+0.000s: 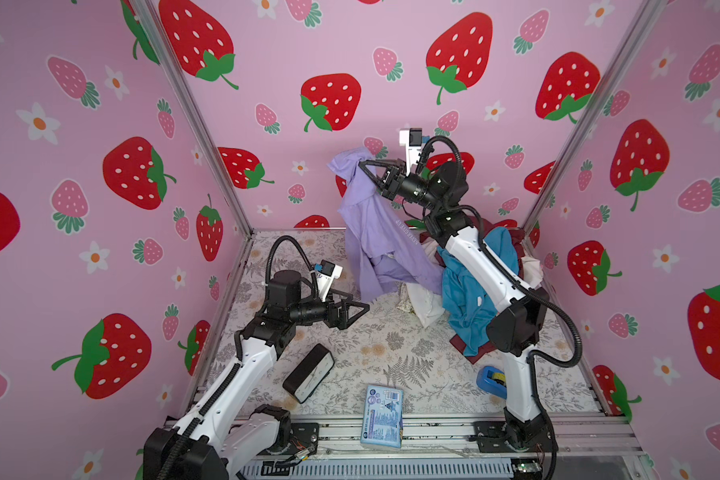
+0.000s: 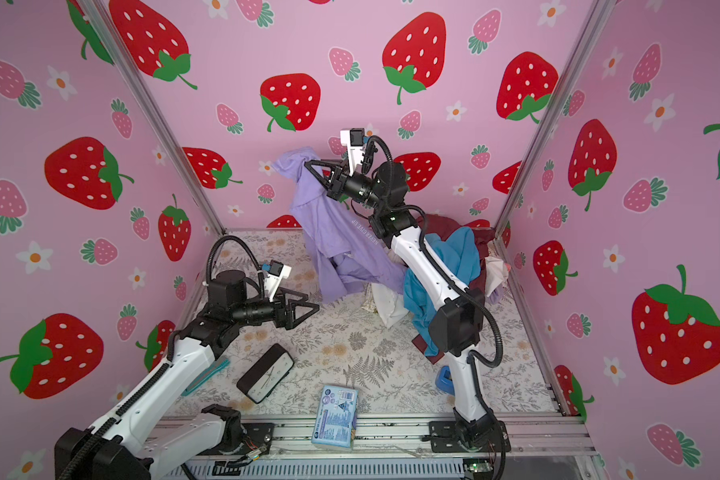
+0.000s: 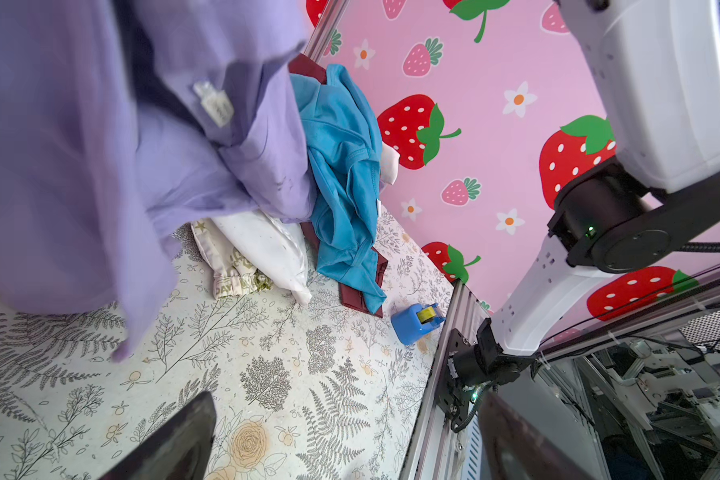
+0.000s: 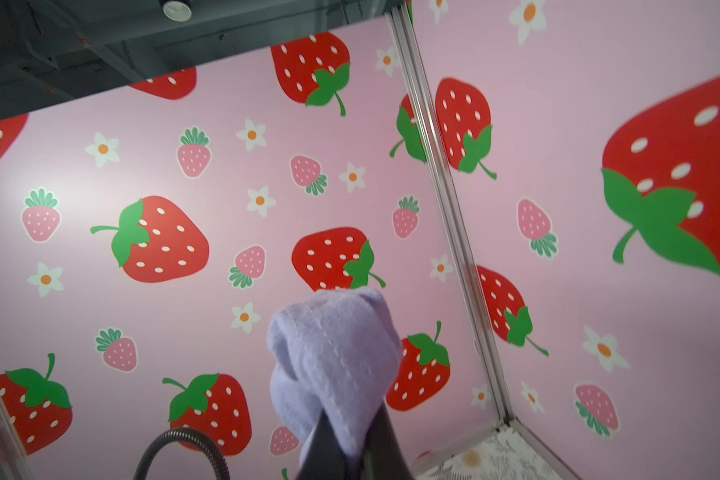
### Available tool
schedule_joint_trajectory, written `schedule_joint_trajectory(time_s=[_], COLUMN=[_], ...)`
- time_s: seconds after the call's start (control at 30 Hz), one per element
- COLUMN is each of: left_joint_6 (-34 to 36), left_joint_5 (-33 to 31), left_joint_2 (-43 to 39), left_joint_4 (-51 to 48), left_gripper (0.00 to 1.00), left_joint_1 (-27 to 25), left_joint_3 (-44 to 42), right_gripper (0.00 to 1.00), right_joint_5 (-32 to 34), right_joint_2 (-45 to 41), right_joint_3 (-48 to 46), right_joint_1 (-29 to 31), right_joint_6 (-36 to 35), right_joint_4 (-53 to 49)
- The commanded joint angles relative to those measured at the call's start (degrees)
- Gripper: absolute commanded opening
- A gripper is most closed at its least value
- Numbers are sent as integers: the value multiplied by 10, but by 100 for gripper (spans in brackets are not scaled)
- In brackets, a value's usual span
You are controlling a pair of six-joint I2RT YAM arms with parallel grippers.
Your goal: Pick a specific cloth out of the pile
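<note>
Cloth [image 1: 375, 241], lavender, clamped in R gripper [image 1: 363, 163] high beside pile [image 1: 466, 291]; L gripper [image 1: 361, 306] low, jaws apart, empty.

Back R: pile [image 1: 466, 299], cloth [image 1: 371, 237] hanging to its L; tape dispenser [image 1: 489, 379] in frt of pile, packet [image 1: 382, 415] front-ctr.

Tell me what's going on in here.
The right tool is shut on the top of the lavender cloth, holding it high, so the shirt hangs down with its lower folds draped against the pile of blue, maroon and white garments. The left tool is open and empty, low over the table.
</note>
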Motion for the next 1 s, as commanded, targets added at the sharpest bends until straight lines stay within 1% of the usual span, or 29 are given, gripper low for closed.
schedule_joint_trajectory(time_s=[0.0, 0.1, 0.17, 0.27, 0.47, 0.6, 0.73, 0.83, 0.97], left_joint_6=[12, 13, 12, 11, 11, 11, 10, 10, 10], left_joint_5=[5, 7, 7, 7, 8, 8, 9, 9, 9], left_joint_2=[-11, -13, -14, -14, -14, -11, -10, -10, -11], left_joint_4=[-4, -2, 0, 2, 3, 4, 4, 4, 4], left_gripper=[99, 99, 99, 99, 99, 99, 99, 99, 99], left_joint_1=[-3, -3, -3, -3, -3, -3, -3, -3, -3], left_joint_3=[-2, -3, -5, -5, -6, -6, -6, -6, -7], right_gripper=[0, 0, 0, 0, 0, 0, 0, 0, 22], right_joint_5=[-16, 1, 31, 72, 171, 235, 321, 372, 430], right_joint_2=[-49, -82, -108, -136, -135, -120, -88, -64, -38], right_joint_3=[-57, -143, -215, -287, -324, -343, -331, -326, -321], right_joint_1=[-3, -3, -3, 0, 14, 34, 54, 59, 63], right_joint_6=[-50, -99, -120, -151, -216, -247, -282, -296, -311], right_joint_4=[-80, -142, -152, -180, -318, -375, -440, -463, -483])
